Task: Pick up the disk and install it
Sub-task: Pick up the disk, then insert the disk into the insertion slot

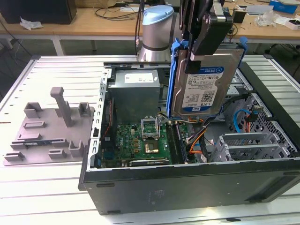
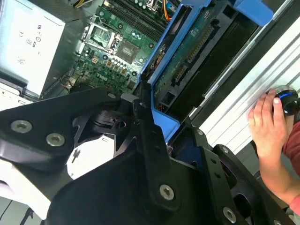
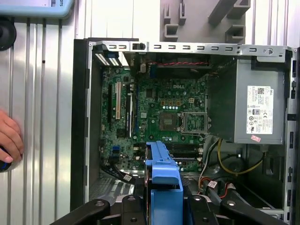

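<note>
My gripper [image 1: 200,50] is shut on the disk [image 1: 206,82], a silver hard drive with a white-and-blue label in a blue plastic carrier. The disk hangs on edge, nearly upright, above the open computer case [image 1: 187,180], over its middle beside the motherboard [image 1: 145,140]. In the second wrist view the disk's green circuit-board underside [image 2: 187,61] runs away from the black fingers [image 2: 152,140] clamped on the carrier. In the first wrist view the carrier's blue edge [image 3: 164,180] sits between the finger bases, with the motherboard [image 3: 159,112] below it.
A grey power supply [image 1: 136,89] fills the case's back corner and metal drive cages [image 1: 248,145] stand at the exterior view's right. A grey fixture tray [image 1: 47,131] lies left of the case. A person's hand [image 2: 267,126] rests on the slatted table beside the case.
</note>
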Robot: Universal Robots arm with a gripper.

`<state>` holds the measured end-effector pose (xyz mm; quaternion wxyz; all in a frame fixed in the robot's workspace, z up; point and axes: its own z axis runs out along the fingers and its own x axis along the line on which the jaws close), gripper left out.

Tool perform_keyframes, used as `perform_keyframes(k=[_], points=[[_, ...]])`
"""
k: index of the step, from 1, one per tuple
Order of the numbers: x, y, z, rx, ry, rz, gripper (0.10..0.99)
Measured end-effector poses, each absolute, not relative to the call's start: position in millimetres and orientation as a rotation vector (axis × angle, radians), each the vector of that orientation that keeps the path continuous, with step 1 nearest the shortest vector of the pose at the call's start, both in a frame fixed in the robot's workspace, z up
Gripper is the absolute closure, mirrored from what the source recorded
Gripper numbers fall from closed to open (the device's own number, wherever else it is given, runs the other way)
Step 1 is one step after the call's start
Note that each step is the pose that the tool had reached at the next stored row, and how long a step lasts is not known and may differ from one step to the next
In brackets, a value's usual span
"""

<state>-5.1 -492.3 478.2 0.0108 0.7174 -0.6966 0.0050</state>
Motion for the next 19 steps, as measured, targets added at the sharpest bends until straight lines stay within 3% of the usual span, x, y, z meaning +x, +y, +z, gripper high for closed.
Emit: perform_keyframes(k=[12,19], points=[[-4.9,-494.6,478.3,2.239,-2.174,0.014,0.718],[-5.0,-502.0,476.7,2.235,-2.205,-0.033,0.718]])
